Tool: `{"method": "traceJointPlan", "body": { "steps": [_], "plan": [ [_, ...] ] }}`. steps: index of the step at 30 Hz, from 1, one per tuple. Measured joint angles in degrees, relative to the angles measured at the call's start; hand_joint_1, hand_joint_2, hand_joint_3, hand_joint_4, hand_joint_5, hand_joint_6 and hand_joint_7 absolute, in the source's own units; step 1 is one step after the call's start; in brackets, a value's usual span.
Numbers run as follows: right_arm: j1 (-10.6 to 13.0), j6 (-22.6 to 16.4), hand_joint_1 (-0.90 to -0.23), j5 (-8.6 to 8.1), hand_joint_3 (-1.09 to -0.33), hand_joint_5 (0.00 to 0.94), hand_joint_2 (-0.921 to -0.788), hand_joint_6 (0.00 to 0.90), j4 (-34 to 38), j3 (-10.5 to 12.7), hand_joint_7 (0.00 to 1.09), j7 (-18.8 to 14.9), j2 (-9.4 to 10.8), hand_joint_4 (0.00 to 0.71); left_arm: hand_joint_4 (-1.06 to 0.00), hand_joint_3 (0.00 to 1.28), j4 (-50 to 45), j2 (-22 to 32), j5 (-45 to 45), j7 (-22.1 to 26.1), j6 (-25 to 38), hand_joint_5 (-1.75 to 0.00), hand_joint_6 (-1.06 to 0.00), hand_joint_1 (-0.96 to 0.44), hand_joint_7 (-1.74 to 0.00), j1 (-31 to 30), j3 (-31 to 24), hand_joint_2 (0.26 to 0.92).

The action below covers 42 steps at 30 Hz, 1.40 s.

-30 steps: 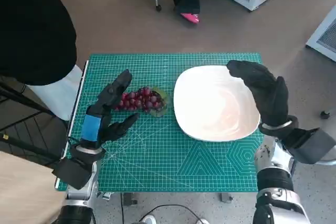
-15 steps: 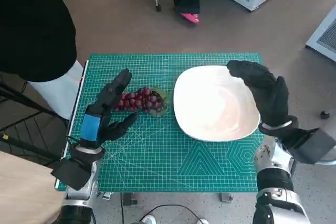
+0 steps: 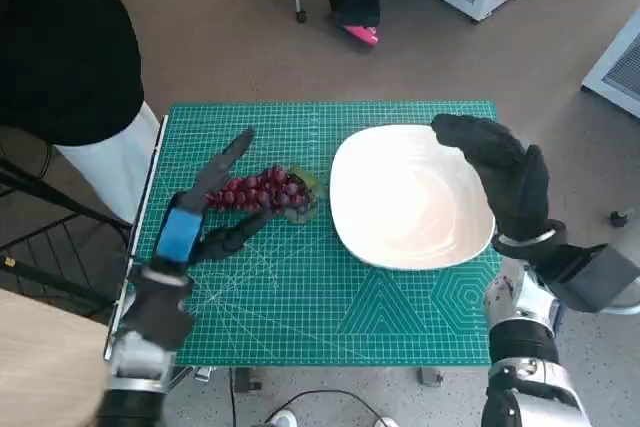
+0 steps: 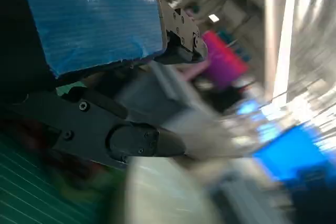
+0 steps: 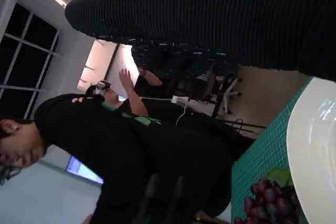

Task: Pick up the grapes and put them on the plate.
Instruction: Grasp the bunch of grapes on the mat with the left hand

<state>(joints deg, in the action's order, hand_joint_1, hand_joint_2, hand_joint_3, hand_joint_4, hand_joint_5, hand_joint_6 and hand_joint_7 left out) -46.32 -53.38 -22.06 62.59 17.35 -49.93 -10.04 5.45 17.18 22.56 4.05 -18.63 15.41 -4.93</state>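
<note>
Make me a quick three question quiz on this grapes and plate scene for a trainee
1. True or false: the grapes already lie on the white plate.
2. Which hand is nearer the grapes? A. left hand B. right hand
3. Fill in: the plate and grapes rest on a green cutting ____.

Key: 1. False; they lie on the mat beside the plate. 2. A; its open fingers flank the bunch. 3. mat.
</note>
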Motion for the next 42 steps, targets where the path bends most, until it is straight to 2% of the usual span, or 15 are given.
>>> {"method": "traceJointPlan", "body": {
  "steps": [4, 9, 17, 26, 42],
  "plan": [
    [0.00, -0.05, -0.428, 0.01, -0.552, 0.001, -0.921, 0.225, 0.04, -0.02, 0.00, 0.02, 0.00, 0.242, -0.13, 0.01, -5.86, 2.10, 7.57, 2.04, 10.15, 0.00, -0.28, -0.48, -0.01, 1.25, 1.07, 0.817],
    [-0.02, -0.09, -0.425, 0.13, -0.553, 0.001, -0.921, 0.226, 0.20, -0.19, 0.00, 0.15, 0.10, 0.243, -0.12, 0.00, -10.11, 3.75, 13.69, 6.83, 22.02, 0.00, -0.29, -0.43, -0.01, 5.16, 3.91, 0.789],
    [-0.09, -0.21, -0.425, 0.48, -0.552, 0.001, -0.921, 0.228, 0.42, -0.31, 0.00, 0.24, 0.24, 0.243, -0.11, 0.00, -9.66, 4.43, 18.00, 13.32, 34.24, 0.00, -0.27, -0.40, 0.00, 11.47, 9.82, 0.787],
    [-0.20, -0.30, -0.426, 0.53, -0.552, 0.001, -0.921, 0.229, 0.47, -0.27, 0.00, 0.37, 0.21, 0.244, -0.10, 0.00, -2.76, 4.68, 19.93, 15.91, 39.28, 0.00, -0.26, -0.41, 0.00, 16.19, 15.56, 0.790],
    [-0.28, -0.36, -0.423, 0.52, -0.549, 0.001, -0.921, 0.234, 0.47, -0.16, 0.01, 0.49, 0.20, 0.246, -0.08, 0.00, 11.29, 4.36, 19.22, 15.54, 40.16, 0.00, -0.25, -0.41, 0.00, 22.86, 20.46, 0.790]
  ]
}}
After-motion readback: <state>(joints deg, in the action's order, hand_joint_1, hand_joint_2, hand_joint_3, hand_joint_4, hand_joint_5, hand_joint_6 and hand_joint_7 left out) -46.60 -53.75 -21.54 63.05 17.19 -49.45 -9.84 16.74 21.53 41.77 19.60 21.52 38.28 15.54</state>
